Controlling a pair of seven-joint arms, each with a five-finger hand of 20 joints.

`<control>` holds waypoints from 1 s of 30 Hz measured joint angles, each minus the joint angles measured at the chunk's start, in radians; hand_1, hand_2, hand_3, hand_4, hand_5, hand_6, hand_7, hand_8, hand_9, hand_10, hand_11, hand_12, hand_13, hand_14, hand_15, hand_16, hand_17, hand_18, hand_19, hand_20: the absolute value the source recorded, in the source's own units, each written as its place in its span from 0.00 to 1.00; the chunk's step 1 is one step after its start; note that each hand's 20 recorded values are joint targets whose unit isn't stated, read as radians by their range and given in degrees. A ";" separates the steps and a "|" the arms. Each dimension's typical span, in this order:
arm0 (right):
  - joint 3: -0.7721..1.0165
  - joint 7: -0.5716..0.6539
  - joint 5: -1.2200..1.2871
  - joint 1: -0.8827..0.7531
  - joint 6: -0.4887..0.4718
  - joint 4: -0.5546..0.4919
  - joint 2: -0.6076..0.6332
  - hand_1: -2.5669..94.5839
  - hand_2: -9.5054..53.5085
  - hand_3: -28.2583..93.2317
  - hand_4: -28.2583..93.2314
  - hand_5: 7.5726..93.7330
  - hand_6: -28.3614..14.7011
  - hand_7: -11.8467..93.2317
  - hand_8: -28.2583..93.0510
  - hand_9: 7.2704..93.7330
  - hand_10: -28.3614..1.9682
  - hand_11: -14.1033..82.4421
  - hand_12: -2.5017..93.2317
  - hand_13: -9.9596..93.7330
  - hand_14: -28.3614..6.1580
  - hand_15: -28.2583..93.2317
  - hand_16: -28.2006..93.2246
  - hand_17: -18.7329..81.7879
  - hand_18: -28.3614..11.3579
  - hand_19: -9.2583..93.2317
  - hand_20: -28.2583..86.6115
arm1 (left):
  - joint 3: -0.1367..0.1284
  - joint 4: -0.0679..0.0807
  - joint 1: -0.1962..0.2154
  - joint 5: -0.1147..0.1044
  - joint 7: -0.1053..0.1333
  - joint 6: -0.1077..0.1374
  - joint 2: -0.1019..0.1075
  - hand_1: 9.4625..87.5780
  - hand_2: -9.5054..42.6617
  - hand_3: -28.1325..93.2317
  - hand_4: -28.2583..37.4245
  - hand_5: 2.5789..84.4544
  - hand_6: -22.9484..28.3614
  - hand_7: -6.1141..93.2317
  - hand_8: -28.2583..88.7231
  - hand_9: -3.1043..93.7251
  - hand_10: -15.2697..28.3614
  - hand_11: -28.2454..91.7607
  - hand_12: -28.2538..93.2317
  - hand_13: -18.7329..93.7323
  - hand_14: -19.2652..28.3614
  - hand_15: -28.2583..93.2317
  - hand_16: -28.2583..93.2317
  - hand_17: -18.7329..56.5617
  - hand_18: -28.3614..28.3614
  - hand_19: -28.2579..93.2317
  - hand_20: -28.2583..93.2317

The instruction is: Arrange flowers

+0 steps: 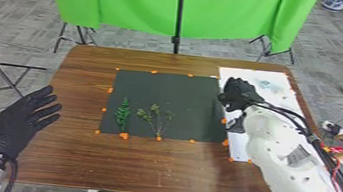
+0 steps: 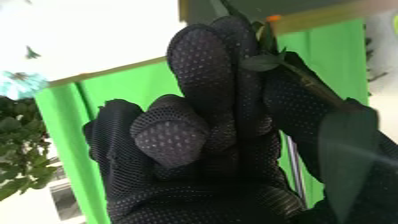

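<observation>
In the head view my right hand (image 1: pixel 238 94) is over the dark mat's right edge, beside the white board (image 1: pixel 241 75). Seen from the right wrist, a leafy green stem (image 2: pixel 311 82) is pinched between the thumb and fingers of my right hand (image 2: pixel 204 135); its far end is hidden. A dark green sprig (image 1: pixel 122 114) and a thin branching sprig (image 1: pixel 157 118) lie apart on the dark mat (image 1: pixel 155 90). My left hand (image 1: pixel 25 116), fingers straight, is left of the mat. A pale blue flower (image 2: pixel 22 84) is on the white board.
Orange markers (image 1: pixel 124 136) line the mat's edges on the brown table (image 1: pixel 144 167). A green cloth (image 1: pixel 123 4) hangs behind the table, with stand legs below it. Cables run along my right arm. Dark green leaves (image 2: pixel 22 145) show beyond my right hand in the wrist view.
</observation>
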 measured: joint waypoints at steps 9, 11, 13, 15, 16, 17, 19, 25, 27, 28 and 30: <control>-0.024 -0.013 -0.012 -0.002 0.001 -0.080 -0.026 0.42 0.14 1.00 0.19 1.00 0.25 0.53 0.17 0.92 0.62 0.53 0.40 0.86 0.66 0.84 0.50 0.69 0.23 1.00 0.80 | 0.000 0.000 0.000 0.000 -0.001 0.000 0.000 0.22 0.17 0.82 0.01 0.33 0.51 0.30 0.13 0.24 0.58 0.48 0.34 0.30 0.67 0.60 0.21 0.12 0.84 0.61 0.31; -0.038 -0.030 -0.043 -0.007 -0.001 -0.086 -0.031 0.42 0.14 1.00 0.19 1.00 0.25 0.53 0.17 0.92 0.62 0.53 0.40 0.86 0.66 0.84 0.50 0.69 0.23 1.00 0.80 | 0.000 0.000 0.000 0.000 -0.001 0.000 0.000 0.22 0.17 0.82 0.01 0.33 0.51 0.29 0.13 0.24 0.58 0.48 0.34 0.30 0.67 0.60 0.21 0.12 0.84 0.61 0.31; -0.055 -0.050 -0.085 -0.014 -0.003 -0.086 -0.033 0.42 0.14 1.00 0.19 1.00 0.25 0.53 0.17 0.92 0.63 0.53 0.40 0.86 0.66 0.84 0.50 0.69 0.23 1.00 0.80 | 0.000 0.000 0.000 0.000 -0.001 0.000 0.000 0.22 0.17 0.82 0.01 0.33 0.51 0.30 0.13 0.24 0.58 0.48 0.34 0.30 0.67 0.60 0.21 0.12 0.84 0.61 0.31; -0.078 -0.059 -0.122 -0.020 -0.005 -0.082 -0.035 0.42 0.14 1.00 0.19 1.00 0.26 0.53 0.16 0.92 0.64 0.53 0.40 0.86 0.65 0.84 0.50 0.69 0.23 1.00 0.80 | 0.000 0.000 0.000 0.000 -0.001 0.000 0.000 0.22 0.17 0.82 0.01 0.33 0.51 0.30 0.13 0.24 0.58 0.48 0.34 0.30 0.67 0.60 0.21 0.12 0.84 0.61 0.31; -0.090 -0.061 -0.136 -0.022 -0.006 -0.078 -0.036 0.42 0.14 1.00 0.18 1.00 0.26 0.53 0.16 0.92 0.64 0.54 0.39 0.86 0.65 0.84 0.49 0.69 0.23 1.00 0.80 | 0.000 0.000 0.000 0.000 -0.001 0.000 0.000 0.22 0.17 0.82 0.01 0.33 0.51 0.30 0.13 0.24 0.58 0.48 0.34 0.30 0.67 0.60 0.21 0.12 0.84 0.61 0.31; -0.103 -0.063 -0.148 -0.024 -0.006 -0.073 -0.037 0.42 0.15 1.00 0.18 1.00 0.26 0.53 0.16 0.92 0.64 0.54 0.39 0.86 0.65 0.84 0.49 0.69 0.23 1.00 0.80 | 0.000 0.000 -0.001 0.000 -0.002 0.000 0.000 0.22 0.17 0.82 0.01 0.33 0.51 0.30 0.13 0.24 0.58 0.48 0.34 0.30 0.67 0.60 0.21 0.12 0.84 0.61 0.31; -0.128 -0.066 -0.178 -0.025 -0.006 -0.056 -0.041 0.42 0.15 1.00 0.18 1.00 0.27 0.53 0.16 0.92 0.64 0.54 0.39 0.87 0.66 0.84 0.49 0.69 0.23 1.00 0.79 | 0.001 0.000 -0.001 0.000 -0.002 0.000 0.000 0.22 0.17 0.82 0.01 0.33 0.51 0.30 0.13 0.24 0.58 0.48 0.34 0.30 0.67 0.60 0.21 0.12 0.84 0.61 0.31; -0.164 -0.086 -0.320 -0.034 0.002 -0.008 -0.050 0.42 0.15 1.00 0.18 1.00 0.26 0.53 0.14 0.92 0.64 0.54 0.38 0.87 0.66 0.84 0.48 0.69 0.23 1.00 0.80 | 0.002 0.001 -0.004 0.000 -0.004 -0.001 0.000 0.22 0.17 0.82 0.01 0.33 0.51 0.30 0.13 0.24 0.58 0.48 0.34 0.30 0.67 0.60 0.21 0.11 0.84 0.61 0.31; -0.165 -0.092 -0.335 -0.038 0.005 -0.006 -0.049 0.41 0.15 1.00 0.18 1.00 0.24 0.53 0.12 0.92 0.65 0.55 0.37 0.87 0.67 0.84 0.48 0.69 0.24 1.00 0.79 | 0.002 0.001 -0.004 0.000 -0.004 -0.001 0.000 0.22 0.17 0.82 0.01 0.33 0.51 0.30 0.13 0.24 0.58 0.48 0.34 0.30 0.67 0.60 0.21 0.11 0.84 0.61 0.31; -0.166 -0.094 -0.336 -0.040 0.005 -0.006 -0.049 0.41 0.14 1.00 0.17 1.00 0.24 0.53 0.10 0.92 0.66 0.55 0.37 0.87 0.68 0.84 0.47 0.69 0.24 1.00 0.79 | 0.002 0.001 -0.004 0.000 -0.004 -0.001 0.000 0.22 0.17 0.82 0.01 0.33 0.51 0.30 0.13 0.24 0.58 0.48 0.34 0.30 0.67 0.60 0.21 0.11 0.84 0.61 0.31; -0.167 -0.099 -0.334 -0.044 0.000 -0.009 -0.049 0.40 0.14 1.00 0.17 1.00 0.24 0.54 0.07 0.93 0.66 0.56 0.36 0.88 0.69 0.84 0.47 0.70 0.25 1.00 0.79 | 0.003 0.001 -0.004 0.000 -0.004 -0.001 0.000 0.22 0.17 0.82 0.01 0.33 0.51 0.30 0.13 0.24 0.58 0.48 0.34 0.30 0.67 0.60 0.21 0.11 0.84 0.61 0.31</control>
